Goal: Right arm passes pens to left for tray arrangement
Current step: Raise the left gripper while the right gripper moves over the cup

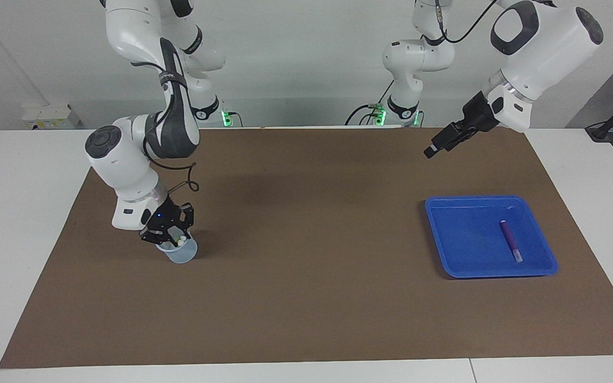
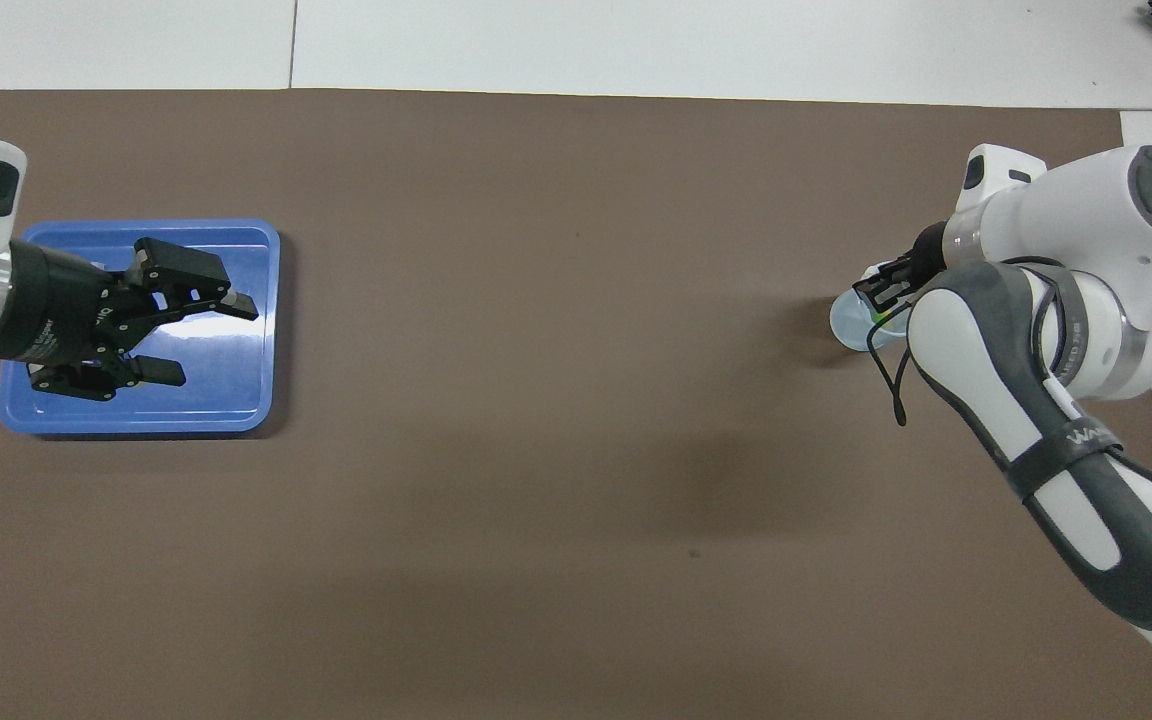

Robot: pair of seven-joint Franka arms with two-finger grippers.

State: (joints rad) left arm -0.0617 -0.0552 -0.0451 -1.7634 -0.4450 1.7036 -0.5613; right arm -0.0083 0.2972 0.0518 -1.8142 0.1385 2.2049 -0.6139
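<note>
Facing view shows one pen done: the purple pen (image 1: 511,240) lies flat in the tray (image 1: 439,234), toward the corner farthest from the robots, touching nothing else. The tray sits on the brown mat (image 1: 306,255) at the left arm's end of the worktop (image 1: 30,213).

The other two pens are not laid out yet. They seem to stand in the small bluish cup (image 1: 180,251), well apart from the tray at the right arm's end of the mat; whitish ends (image 1: 181,241) poke up at its mouth, and the overhead view gives a hint of yellow-green there (colours otherwise hidden by the arm). So I'd judge the job about a third done, with two hand-overs left.

The right gripper (image 1: 171,234) is down at the cup's mouth, its jaws around the pen ends; whether they are pinching one or just spread about it, I cannot tell.

The left gripper (image 1: 437,146) hangs in the air nearer the robots than the tray in the facing view, and in the overhead view it covers the tray. Its jaws are spread and hold nothing; it is moving.

Writing: the right arm's dark strap carries white letters that begin "WA" (image 2: 1076,438), the rest out of sight. There is faint print on the left gripper's black body, too small to read. No labels on tray, cup or pen that I can make out.
</note>
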